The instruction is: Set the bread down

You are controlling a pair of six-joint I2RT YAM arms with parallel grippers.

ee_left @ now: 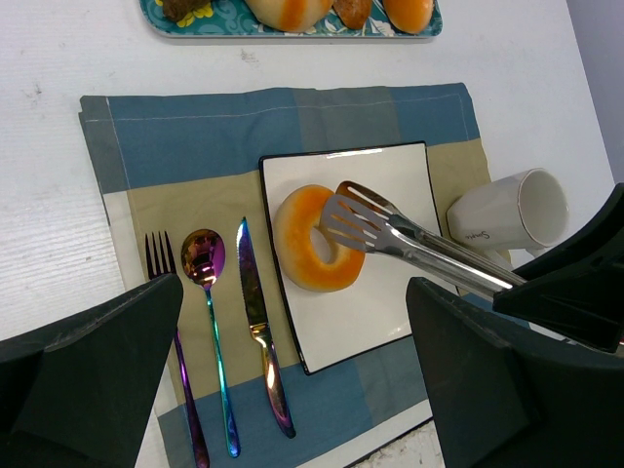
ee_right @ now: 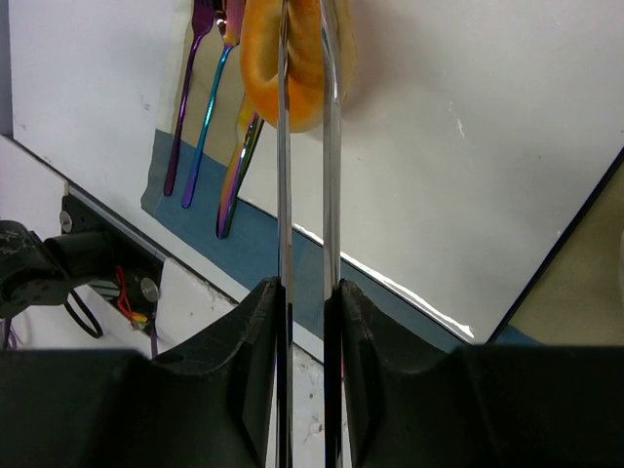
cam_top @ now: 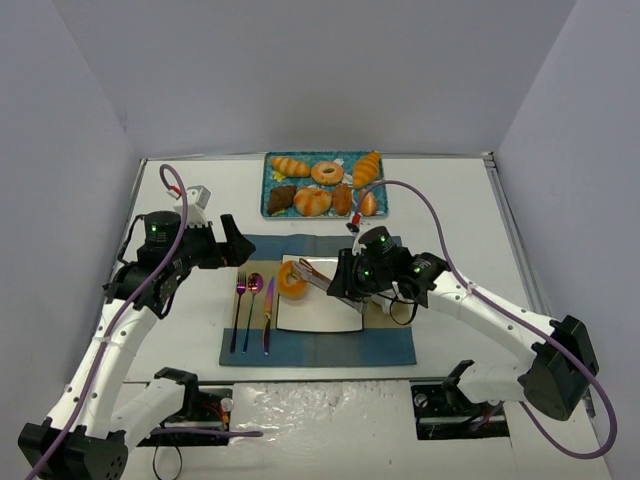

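The white table carries a blue-and-tan checked cloth placemat. Just beyond the placemat's far edge is a teal patterned tray of assorted pastries. A square white plate with a dark rim sits on the mat.

The left gripper hovers over the mat's left side, its fingers spread wide and holding nothing. The right gripper is clamped on the handles of long stainless-steel tongs, which reach over the plate.

Left of the plate lie an iridescent fork, spoon and knife, side by side. A white ceramic mug stands upright at the plate's right edge.

The orange ring-shaped bread is over the plate's left half, lying flat and pinched between the tong blades. Whether it touches the plate I cannot tell.

It looks light and smooth-skinned, probably firm rather than crumbly, so weight is no worry but slipping is. The blades pinch one side of the ring and leave its hole in view, which seems the sound place to hold it. A grip on the rounded outer rim would likely let it roll or squirt out.
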